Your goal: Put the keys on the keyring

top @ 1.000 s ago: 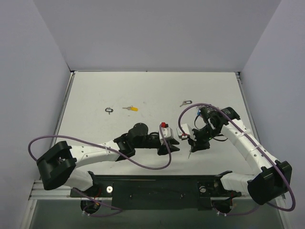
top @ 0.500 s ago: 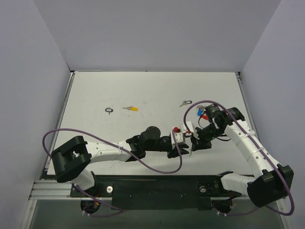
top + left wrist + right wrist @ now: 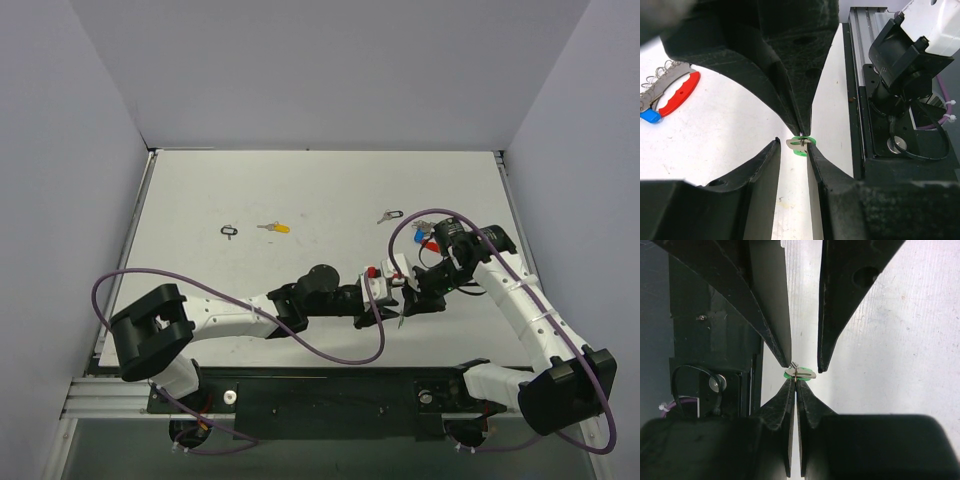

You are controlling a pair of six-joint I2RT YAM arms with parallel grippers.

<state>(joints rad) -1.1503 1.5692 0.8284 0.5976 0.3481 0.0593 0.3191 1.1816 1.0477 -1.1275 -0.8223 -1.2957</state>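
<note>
- Judged from the pose, the step in hand is a mid-air hand-over or re-grip of 1 key between the 2 arms, ahead of threading it onto the ring.
- The right claw is pressed together on the green key, a thin pinch at the very tips. A bit of silver metal and the green head show at the centre of both wrist views, above the surface.
- The left claw stands apart, with 1 finger on each side of that key and nothing clamped in it. In the left wrist view its right-hand finger looks to be touching the key or just beside it, while the other shows a clear gap.
- The keyring lies on the surface at the upper left of the left wrist view, silver coil and red piece together. A blue key sits at its end, but whether it is threaded on cannot be told.
- 2 more keys lie loose in the top view: a yellow key left of centre and a black key nearer the ring. A small black loop lies left of the yellow one.
- The next move calls for the left claw to close squarely on the key without knocking it out of the thin pinch. The right should let go only once that hold is firm, and the key's hole should stay uncovered for the ring.
</note>
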